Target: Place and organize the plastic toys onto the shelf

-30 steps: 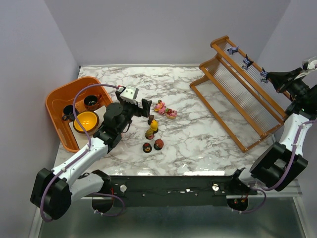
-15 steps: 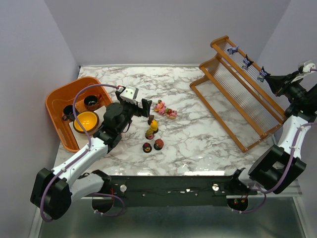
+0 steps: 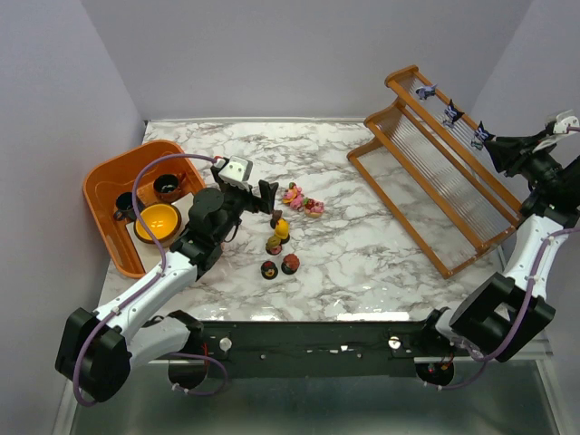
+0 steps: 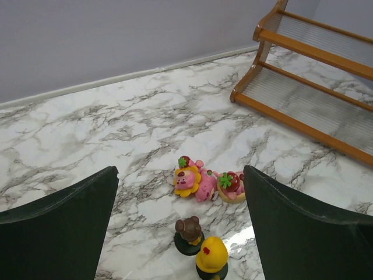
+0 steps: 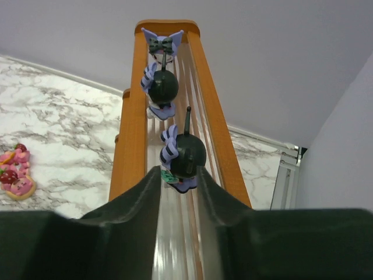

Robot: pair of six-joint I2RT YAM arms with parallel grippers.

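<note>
Several plastic toys stand on the marble table: a pink lion (image 3: 292, 193) (image 4: 187, 179), a strawberry piece (image 3: 314, 207) (image 4: 231, 185), a brown bear (image 3: 276, 217) (image 4: 189, 232), a yellow toy (image 3: 282, 228) (image 4: 211, 256) and three dark-based ones (image 3: 279, 260). My left gripper (image 3: 267, 195) (image 4: 179, 170) is open and empty, just left of them. The shelf (image 3: 435, 172) (image 5: 134, 116) holds purple-black toys (image 3: 426, 91) (image 3: 450, 113) on its top tier. My right gripper (image 3: 494, 145) (image 5: 178, 170) is opening at a third purple-black toy (image 3: 480, 136) (image 5: 185, 153) on that tier.
An orange tub (image 3: 104, 181) at the left edge holds two dark cups (image 3: 169, 186) and a yellow bowl (image 3: 156, 222). The shelf's lower tier (image 4: 315, 105) has only bare rods. Walls close in on the left, back and right.
The right wrist has barely moved while the third purple-black toy stays in place on the top tier. The left arm has not moved.
</note>
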